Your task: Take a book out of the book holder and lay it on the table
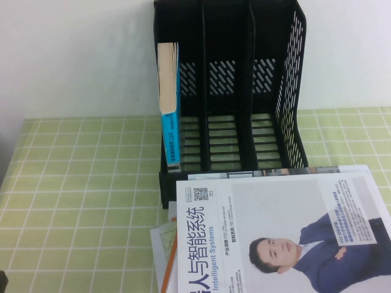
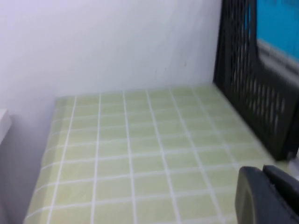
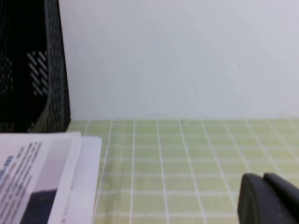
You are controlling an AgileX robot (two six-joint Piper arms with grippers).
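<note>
At the wrists, outward:
Left gripper (image 2: 268,196): only dark finger parts show at the corner of the left wrist view, well above the table (image 2: 140,154); whether spread or pressed together cannot be told; it holds nothing visible and barely shows at the bottom left corner of the high view.
Right gripper (image 3: 268,198): likewise a dark edge in the right wrist view, well above the cloth; finger state cannot be told; nothing held.
Book (image 1: 170,104): upright in the leftmost compartment of the book holder (image 1: 293,91), page edges on top, blue spine toward the camera, long axis vertical.
Book from left wrist: a blue surface (image 2: 280,23) shows behind the holder's slotted wall (image 2: 252,93).
Book holder from right wrist: its perforated wall (image 3: 37,70) stands beside the white book (image 3: 42,172), with no blue book in sight.
Other compartments: middle and right ones appear empty.
White book (image 1: 281,232): flat before the holder, atop other papers, a man in a blue suit on its cover.
Deciding relation: the book occupies the robot's left compartment, so the left arm is judged nearer.
Free table: open green grid lies left of the holder, a likely laying place.
</note>
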